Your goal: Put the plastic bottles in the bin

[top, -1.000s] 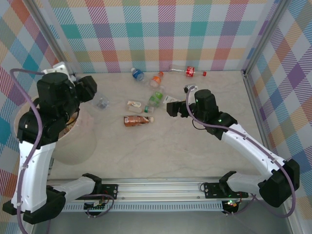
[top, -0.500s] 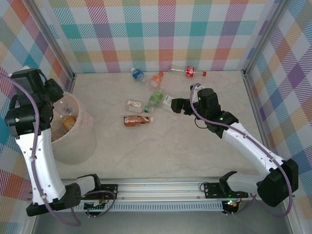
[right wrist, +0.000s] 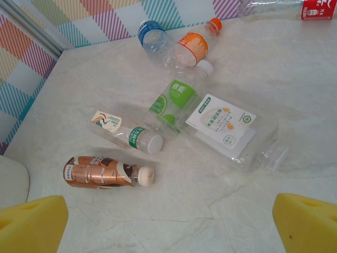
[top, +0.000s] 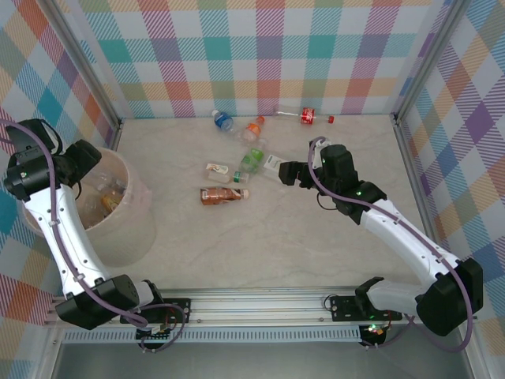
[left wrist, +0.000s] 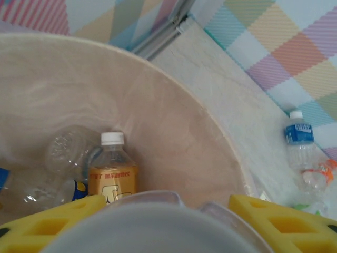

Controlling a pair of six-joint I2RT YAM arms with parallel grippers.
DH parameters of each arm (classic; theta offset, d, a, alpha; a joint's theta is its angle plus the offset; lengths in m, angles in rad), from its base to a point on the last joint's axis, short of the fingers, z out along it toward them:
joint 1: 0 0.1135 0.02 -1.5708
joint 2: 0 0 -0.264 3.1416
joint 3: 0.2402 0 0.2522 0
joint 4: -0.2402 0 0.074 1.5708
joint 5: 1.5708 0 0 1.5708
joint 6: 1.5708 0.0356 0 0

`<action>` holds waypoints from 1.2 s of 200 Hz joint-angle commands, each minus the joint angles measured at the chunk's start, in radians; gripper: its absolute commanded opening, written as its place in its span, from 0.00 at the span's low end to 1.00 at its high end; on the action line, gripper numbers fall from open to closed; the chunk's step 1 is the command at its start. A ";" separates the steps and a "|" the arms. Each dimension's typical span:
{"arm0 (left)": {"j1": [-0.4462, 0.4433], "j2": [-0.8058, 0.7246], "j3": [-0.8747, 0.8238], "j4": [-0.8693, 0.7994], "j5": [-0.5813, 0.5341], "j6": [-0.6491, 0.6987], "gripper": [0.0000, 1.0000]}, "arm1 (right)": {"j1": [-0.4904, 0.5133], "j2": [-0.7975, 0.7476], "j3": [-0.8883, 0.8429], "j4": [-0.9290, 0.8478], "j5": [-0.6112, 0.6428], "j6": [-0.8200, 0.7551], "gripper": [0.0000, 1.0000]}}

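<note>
The bin [top: 130, 237] stands at the table's left edge with bottles inside, among them an orange-labelled one [left wrist: 112, 174]. My left gripper [top: 85, 158] hangs over the bin's mouth, letting go of a clear bottle [left wrist: 158, 224] that fills the gap between its yellow pads [left wrist: 47, 221]. Mid-table lie more plastic bottles: copper [top: 221, 194], small white-capped [top: 219, 170], green-labelled [top: 252, 160], a flat one with a white label [right wrist: 226, 129], orange [top: 252, 128], blue [top: 222, 120] and red-labelled [top: 308, 116]. My right gripper [top: 288, 172] hovers open just right of this cluster, nothing between its fingers [right wrist: 308, 221].
The red-labelled bottle [top: 331, 119] lies near the back wall. Checked walls and metal frame posts enclose the table on three sides. Bare marble-patterned table [top: 260, 245] stretches between the bottle cluster and the front rail.
My left arm has swung left and toward the front with the clear bottle, from the bin's right side to over its mouth. My right gripper has shifted slightly right beside the bottles.
</note>
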State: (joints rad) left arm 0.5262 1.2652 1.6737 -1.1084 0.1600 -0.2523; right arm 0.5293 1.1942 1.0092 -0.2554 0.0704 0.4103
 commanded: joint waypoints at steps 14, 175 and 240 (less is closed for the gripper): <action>0.012 0.008 -0.042 0.053 0.117 -0.044 0.85 | -0.008 -0.012 -0.003 0.005 -0.012 0.001 1.00; -0.113 -0.111 -0.033 0.071 0.120 -0.197 1.00 | -0.030 0.013 -0.021 0.001 0.021 0.045 1.00; -0.377 -0.161 -0.037 0.152 0.023 -0.306 1.00 | -0.041 0.059 -0.002 -0.018 -0.021 -0.084 1.00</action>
State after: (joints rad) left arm 0.2317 1.1271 1.6245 -1.0103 0.2375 -0.5037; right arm 0.4992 1.2308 0.9936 -0.2558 0.0753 0.4099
